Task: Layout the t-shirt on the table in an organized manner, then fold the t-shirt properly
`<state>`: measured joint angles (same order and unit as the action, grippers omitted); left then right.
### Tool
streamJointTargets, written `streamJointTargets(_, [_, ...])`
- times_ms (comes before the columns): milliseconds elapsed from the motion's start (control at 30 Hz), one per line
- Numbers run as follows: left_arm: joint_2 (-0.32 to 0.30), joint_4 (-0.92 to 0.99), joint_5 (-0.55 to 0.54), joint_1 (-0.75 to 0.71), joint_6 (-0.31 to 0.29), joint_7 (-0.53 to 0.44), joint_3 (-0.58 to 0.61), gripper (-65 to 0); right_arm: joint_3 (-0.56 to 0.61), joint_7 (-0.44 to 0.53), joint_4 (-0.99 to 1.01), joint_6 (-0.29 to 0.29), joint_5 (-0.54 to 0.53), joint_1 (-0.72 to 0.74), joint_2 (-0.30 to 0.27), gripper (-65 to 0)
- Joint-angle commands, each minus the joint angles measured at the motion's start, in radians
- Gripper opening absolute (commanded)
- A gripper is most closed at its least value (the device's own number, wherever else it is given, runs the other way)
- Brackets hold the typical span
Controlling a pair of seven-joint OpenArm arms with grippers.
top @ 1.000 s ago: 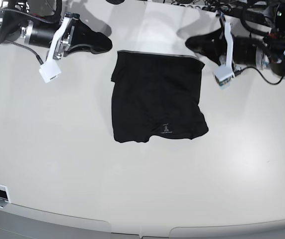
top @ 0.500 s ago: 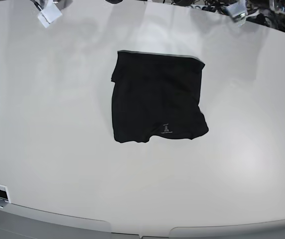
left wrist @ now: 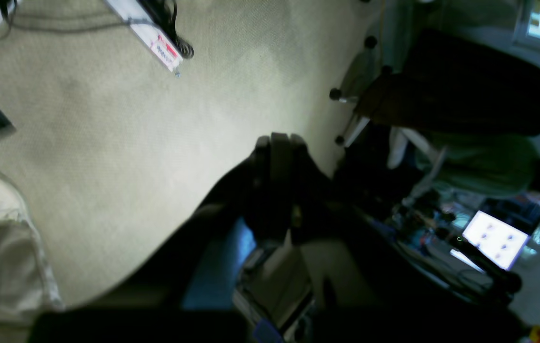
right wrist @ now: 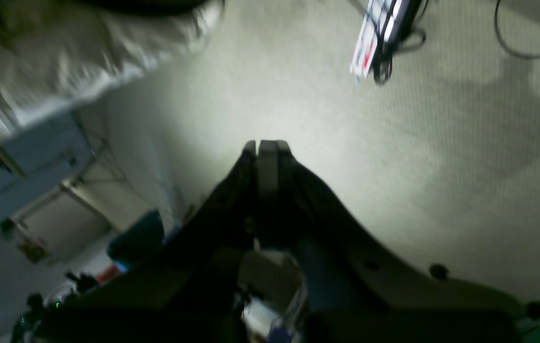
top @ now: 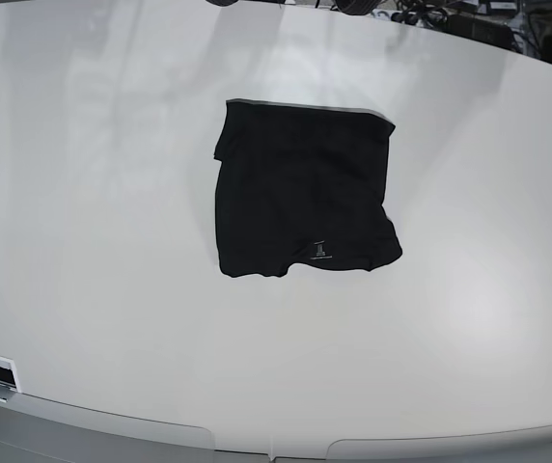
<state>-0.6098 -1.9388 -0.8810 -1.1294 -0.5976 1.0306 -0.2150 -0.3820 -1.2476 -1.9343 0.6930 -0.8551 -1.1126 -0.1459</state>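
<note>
The black t-shirt [top: 305,188] lies folded into a rough square near the middle of the white table [top: 93,289], its grey hem along the far edge and a small grey logo near its front edge. Neither arm shows in the base view. In the left wrist view my left gripper [left wrist: 279,139] is shut with nothing in it, pointing out over carpet. My right gripper [right wrist: 265,143] is also shut and empty in the right wrist view, above carpet.
A power strip [left wrist: 148,35] lies on the carpet, also seen as the power strip [right wrist: 375,40]. A chair and a seated person [left wrist: 484,162] with a lit screen [left wrist: 494,238] are off to the side. Cables [top: 430,14] lie past the table's far edge.
Both arms, which hung above the table at either side of the t-shirt's far edge, have lifted back out of the base view. The t-shirt has not moved.
</note>
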Motion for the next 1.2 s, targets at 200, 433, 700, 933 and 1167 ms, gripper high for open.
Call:
streamJointTargets(200, [-0.002, 0.238, 0.107, 0.143, 0.000, -0.157, 0.201, -65.0, -0.004, 0.131, 0.376, 0.005, 0.079, 0.130, -0.005, -65.0])
streamJointTargets(433, [0.127, 0.620, 0.209, 0.382, -0.001, -0.259, 0.287, -65.0, -0.004, 0.249, 0.844, 0.005, 0.134, 0.356, -0.010, -65.0])
streamJointTargets(700, [0.220, 1.102, 0.373, 0.571, -0.016, -0.603, 0.287, -65.0, 0.103, 0.753, 1.207, 0.005, 0.510, 0.503, -0.072, -65.0])
streamJointTargets(933, [0.249, 1.263, 0.626, 0.660, 0.018, -0.972, 0.287, -65.0, 0.336, 0.957, 1.239, -0.306, 0.775, 0.576, -0.059, -65.0])
streamJointTargets(1167, [0.344, 1.276, 0.715, 0.742, 0.325, -1.008, 0.322, -65.0, 0.539, 0.956, 1.239, -0.471, 0.821, 0.674, -0.034, -65.0])
